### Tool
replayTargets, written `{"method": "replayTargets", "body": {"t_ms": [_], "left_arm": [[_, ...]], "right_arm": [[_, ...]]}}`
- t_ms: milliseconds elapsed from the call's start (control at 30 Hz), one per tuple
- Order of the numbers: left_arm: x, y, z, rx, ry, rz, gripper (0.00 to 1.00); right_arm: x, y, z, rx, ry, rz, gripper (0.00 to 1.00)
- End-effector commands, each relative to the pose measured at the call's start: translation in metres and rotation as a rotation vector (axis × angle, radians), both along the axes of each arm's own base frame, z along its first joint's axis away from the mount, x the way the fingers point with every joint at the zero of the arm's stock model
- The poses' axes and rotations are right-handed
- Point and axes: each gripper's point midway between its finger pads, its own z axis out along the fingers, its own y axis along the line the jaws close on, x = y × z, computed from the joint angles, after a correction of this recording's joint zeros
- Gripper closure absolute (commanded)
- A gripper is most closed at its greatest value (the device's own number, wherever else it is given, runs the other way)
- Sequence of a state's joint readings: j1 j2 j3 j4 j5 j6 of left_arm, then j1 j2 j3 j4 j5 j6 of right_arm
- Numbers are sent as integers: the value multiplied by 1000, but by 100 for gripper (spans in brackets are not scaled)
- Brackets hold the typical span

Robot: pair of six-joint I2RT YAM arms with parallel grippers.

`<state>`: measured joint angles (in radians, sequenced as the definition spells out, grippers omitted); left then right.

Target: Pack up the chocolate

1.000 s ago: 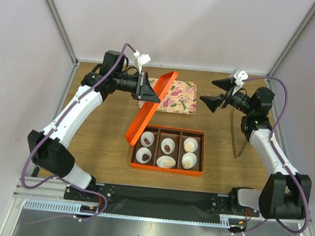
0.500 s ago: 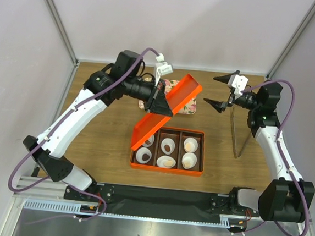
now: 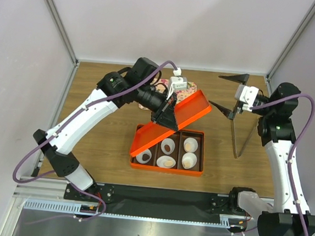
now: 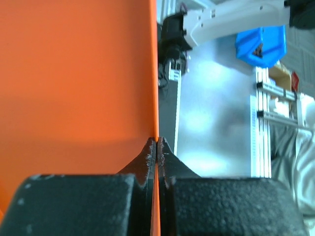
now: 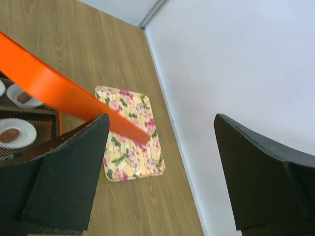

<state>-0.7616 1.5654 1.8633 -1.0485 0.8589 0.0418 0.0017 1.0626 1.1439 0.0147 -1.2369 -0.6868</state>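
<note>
An orange box (image 3: pixel 192 171) sits at the table's middle, its compartments holding white paper cups. A dark-brown chocolate (image 3: pixel 168 147) lies in the middle back cup; two more chocolates show in cups in the right wrist view (image 5: pixel 10 134). My left gripper (image 3: pixel 167 116) is shut on the edge of the orange lid (image 3: pixel 194 107) and holds it tilted over the box's left and back part, hiding some cups. In the left wrist view the lid (image 4: pixel 74 83) fills the left half, pinched between the jaws of the left gripper (image 4: pixel 157 140). My right gripper (image 3: pixel 226 92) is open and empty, raised right of the lid (image 5: pixel 59 91).
A flowered tray (image 3: pixel 191 88) lies behind the box, mostly hidden by the lid and left arm; it also shows in the right wrist view (image 5: pixel 133 140). A thin metal stand (image 3: pixel 235 137) rises at the right. White walls enclose the table at the back and sides.
My left arm has swung the lid to the right and moved it farther over the box. My right gripper has drawn back to the right and turned, staying open.
</note>
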Motion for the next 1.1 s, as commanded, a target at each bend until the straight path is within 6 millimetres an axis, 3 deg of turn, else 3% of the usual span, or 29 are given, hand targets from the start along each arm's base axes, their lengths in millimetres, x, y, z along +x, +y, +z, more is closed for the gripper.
{"method": "replayTargets", "body": {"t_ms": [0, 100, 300, 433, 533, 700, 900, 1067], "left_arm": [[-8, -9, 25, -99, -130, -111, 100], [-9, -15, 19, -91, -142, -142, 100], [-2, -22, -3, -35, -148, -159, 100], [0, -26, -2, -38, -138, -171, 100], [0, -26, 5, -52, -164, -173, 100], [6, -22, 5, -28, -210, -146, 100], [17, -20, -10, 34, -226, -122, 100], [10, -23, 1, -11, -226, -162, 100]], "right_arm": [[-31, 18, -9, -41, 30, 102, 7], [-44, 18, -27, -66, 68, 104, 7], [-33, 6, -41, -102, 98, 9, 7], [-9, -19, -48, -132, 112, -160, 7], [7, -56, -44, -125, 125, -299, 7], [10, -76, -37, -80, 188, -344, 7], [-13, -58, -40, -79, 216, -196, 7], [-25, -50, -33, -50, 225, -131, 8]]}}
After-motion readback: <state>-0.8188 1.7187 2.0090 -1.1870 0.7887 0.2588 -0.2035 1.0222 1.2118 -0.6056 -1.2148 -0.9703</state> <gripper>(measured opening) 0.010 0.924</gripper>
